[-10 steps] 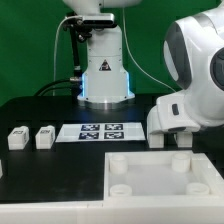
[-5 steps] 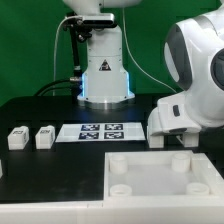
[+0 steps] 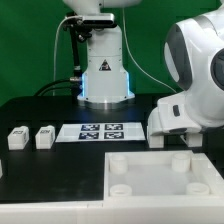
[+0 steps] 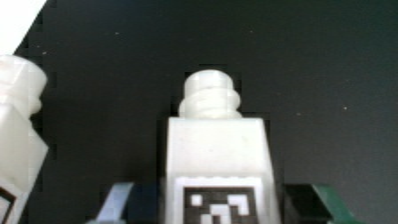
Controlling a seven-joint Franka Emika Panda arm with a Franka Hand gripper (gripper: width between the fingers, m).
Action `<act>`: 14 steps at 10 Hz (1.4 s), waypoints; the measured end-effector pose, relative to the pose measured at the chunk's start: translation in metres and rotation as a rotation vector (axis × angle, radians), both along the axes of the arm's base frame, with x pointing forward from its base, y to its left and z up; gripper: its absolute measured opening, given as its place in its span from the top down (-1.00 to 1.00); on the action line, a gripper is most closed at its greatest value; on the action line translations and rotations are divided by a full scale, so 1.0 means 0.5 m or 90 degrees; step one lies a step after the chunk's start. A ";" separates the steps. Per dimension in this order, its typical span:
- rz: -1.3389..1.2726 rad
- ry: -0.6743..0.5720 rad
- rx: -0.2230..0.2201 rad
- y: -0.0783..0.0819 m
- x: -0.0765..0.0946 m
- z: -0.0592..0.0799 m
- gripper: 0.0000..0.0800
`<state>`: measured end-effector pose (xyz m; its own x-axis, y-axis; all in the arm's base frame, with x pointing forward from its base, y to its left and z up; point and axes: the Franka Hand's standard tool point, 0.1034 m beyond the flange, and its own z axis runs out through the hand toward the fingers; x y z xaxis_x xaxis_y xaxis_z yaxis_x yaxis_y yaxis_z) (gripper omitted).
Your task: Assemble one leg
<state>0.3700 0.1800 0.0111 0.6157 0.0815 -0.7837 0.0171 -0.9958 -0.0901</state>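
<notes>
White leg (image 4: pixel 217 150) is clamped in the gripper (image 4: pixel 222 203), threaded tip pointing away, above the black table (image 3: pixel 40 110) near the panel (image 3: pixel 165 185). The leg has shifted to the right in the last second. Leg not yet socketed.

Leg (image 4: pixel 217 150) blurred, tag (image 4: pixel 222 202) cut off at edge; second leg (image 4: pixel 16 120) half cropped.

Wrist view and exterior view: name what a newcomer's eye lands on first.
In the wrist view, a white leg with a tag fills the middle, flanked by the end effector; whether it is gripped is unclear. In the exterior view, the white arm bulks at the exterior view's right, with a large white panel in the foreground.
</notes>
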 end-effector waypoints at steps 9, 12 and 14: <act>0.015 -0.160 0.060 -0.059 0.139 0.123 0.28; 0.012 -0.338 0.055 -0.089 0.166 0.186 0.27; 0.004 -0.460 0.051 -0.095 0.175 0.179 0.27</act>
